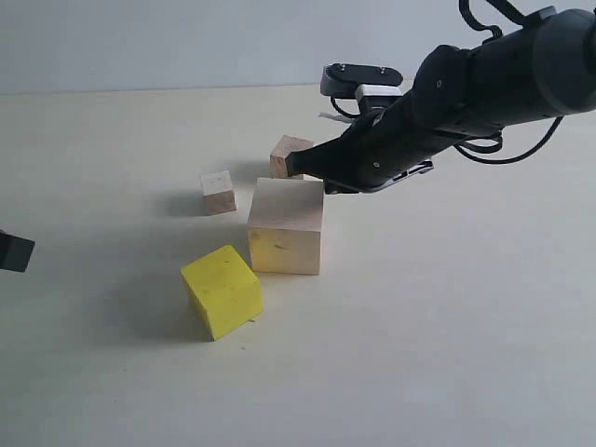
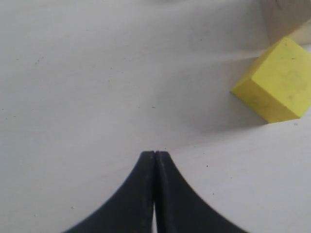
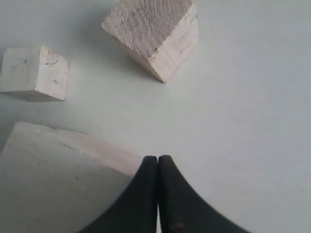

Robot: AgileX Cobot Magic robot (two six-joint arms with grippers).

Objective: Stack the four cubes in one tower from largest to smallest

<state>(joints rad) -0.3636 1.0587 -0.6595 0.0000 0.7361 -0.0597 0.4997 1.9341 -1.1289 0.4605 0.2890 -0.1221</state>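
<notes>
The large pale wood cube (image 1: 286, 226) (image 3: 58, 179) stands mid-table. Touching or nearly touching its near left corner lies the yellow cube (image 1: 222, 291) (image 2: 278, 80), turned at an angle. One small wood cube (image 1: 218, 192) (image 3: 34, 73) sits to the left behind the large one; another small wood cube (image 1: 288, 155) (image 3: 153, 34) sits right behind it. All four cubes rest apart on the table; no tower stands. My right gripper (image 1: 294, 165) (image 3: 158, 158) hovers shut and empty over the large cube's back edge. My left gripper (image 2: 154, 153) is shut and empty above bare table; only a dark tip (image 1: 15, 251) shows at the exterior view's left edge.
The pale table (image 1: 447, 335) stretches around the cubes, meeting a light wall (image 1: 186, 42) at the back. The right arm (image 1: 484, 88) with its cables reaches in from the upper right.
</notes>
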